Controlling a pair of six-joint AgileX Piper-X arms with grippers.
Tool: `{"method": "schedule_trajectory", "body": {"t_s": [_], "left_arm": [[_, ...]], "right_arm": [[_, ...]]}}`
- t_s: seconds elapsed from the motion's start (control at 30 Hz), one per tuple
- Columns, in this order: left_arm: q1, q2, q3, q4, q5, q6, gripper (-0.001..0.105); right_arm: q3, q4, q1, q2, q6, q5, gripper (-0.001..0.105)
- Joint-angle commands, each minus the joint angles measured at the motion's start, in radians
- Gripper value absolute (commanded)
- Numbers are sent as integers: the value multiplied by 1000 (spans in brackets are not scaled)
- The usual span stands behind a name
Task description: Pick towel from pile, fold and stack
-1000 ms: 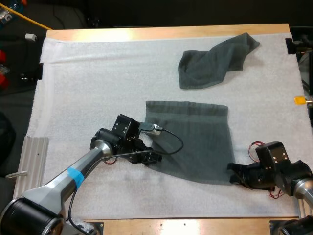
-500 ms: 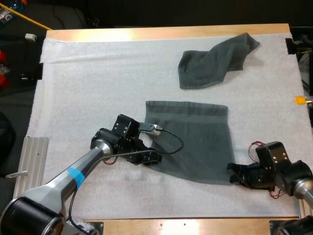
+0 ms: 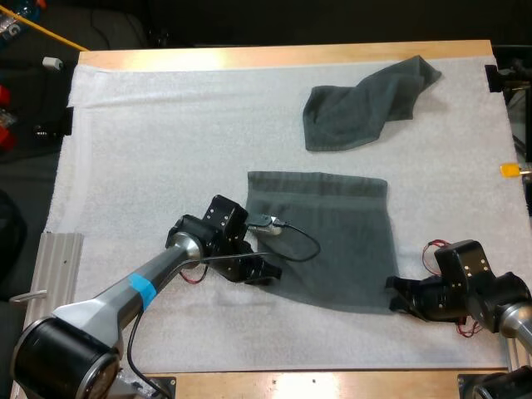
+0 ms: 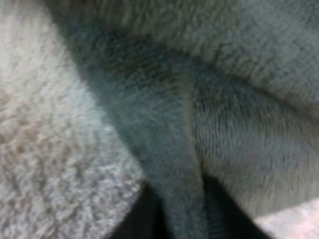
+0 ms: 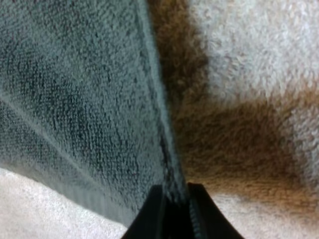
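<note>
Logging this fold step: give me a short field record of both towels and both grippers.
flat towel: spread at centre of mat
crumpled towel: far right of mat, apart from flat towel
left gripper: part open, closing on flat towel's near left corner
right gripper: shut on flat towel's near right corner
fold: not yet made

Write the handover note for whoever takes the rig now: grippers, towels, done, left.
Left gripper: part open, closing on the spread towel at its near left corner.
Right gripper: shut on the same towel's near right corner.
Crumpled towel lies apart, toward the far right of the white mat.
Done: one towel laid flat, near right corner gripped.
Left: fold it, likely near edge over to far edge, then fold the crumpled towel and stack.
</note>
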Motion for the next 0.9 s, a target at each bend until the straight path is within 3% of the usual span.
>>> {"method": "schedule_trajectory", "body": {"t_s": [0.0,0.2,0.37,0.67,0.87], "left_arm": [[-14,20,10,60,-23,-4,0],[-14,-82,9,123,-58,47,0],[-14,-246,9,205,-42,77,0],[-14,-451,9,373,26,106,0],[-14,-545,9,425,160,115,0]], "right_arm": [[3,5,-3,-8,-11,-11,0],[-3,7,-3,-29,-23,-48,0],[-43,67,-3,-106,-34,-58,0],[-128,300,-3,-260,-57,-58,0],[-128,430,43,-354,-57,-66,0]]}}
